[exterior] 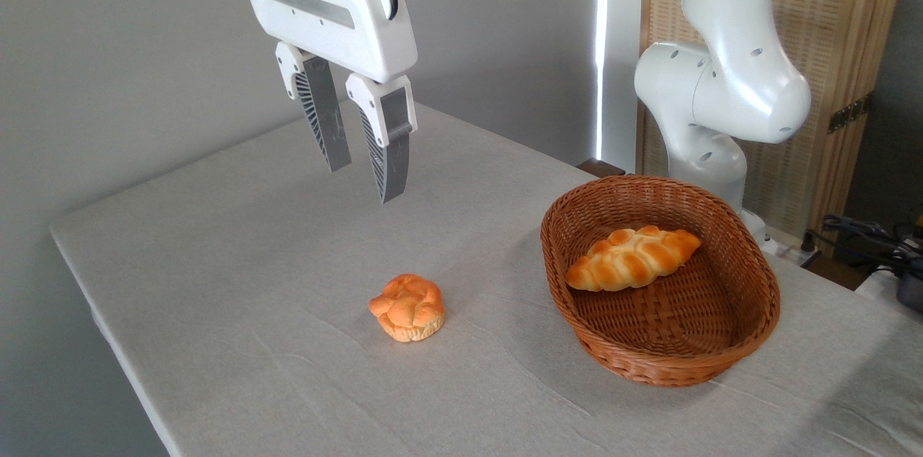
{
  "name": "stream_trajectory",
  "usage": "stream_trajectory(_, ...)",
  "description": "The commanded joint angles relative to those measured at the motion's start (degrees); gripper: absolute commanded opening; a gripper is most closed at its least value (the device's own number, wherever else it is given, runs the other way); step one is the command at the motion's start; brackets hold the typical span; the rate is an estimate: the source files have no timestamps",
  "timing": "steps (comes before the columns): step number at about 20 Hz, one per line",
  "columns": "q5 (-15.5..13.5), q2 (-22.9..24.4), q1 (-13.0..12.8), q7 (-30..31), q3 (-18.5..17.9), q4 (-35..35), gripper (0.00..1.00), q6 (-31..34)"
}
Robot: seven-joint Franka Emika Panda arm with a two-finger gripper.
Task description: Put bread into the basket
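The bread (633, 258), a long braided golden-orange loaf, lies inside the basket (750, 342), resting against its far wall. The basket is an oval reddish-brown wicker one standing on the table's right side. My gripper (364, 179) hangs high above the table's back left area, well away from the basket. Its two grey fingers are spread apart with nothing between them.
A small round knotted orange bun (408, 307) sits on the grey tablecloth left of the basket, below and slightly right of the gripper. The arm's white base (721, 89) rises behind the basket. Cables (865, 237) lie at the far right.
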State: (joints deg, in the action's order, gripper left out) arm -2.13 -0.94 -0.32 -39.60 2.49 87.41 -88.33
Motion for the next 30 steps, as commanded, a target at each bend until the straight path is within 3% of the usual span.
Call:
stream_trajectory(1,0.72,0.24,0.32,-0.38,0.59,0.39,1.0,-0.53)
stream_trajectory(6,3.0,0.33,0.05,-0.92,0.59,0.39,1.0,-0.61)
stream_trajectory(13,2.83,1.38,-0.65,-0.83,0.59,4.51,1.0,-2.63)
stream_trajectory(21,2.57,1.47,-0.65,-1.0,0.5,4.52,1.0,-2.99)
stream_trajectory(30,2.83,2.35,-4.25,-1.0,-2.84,4.61,1.0,-2.28)
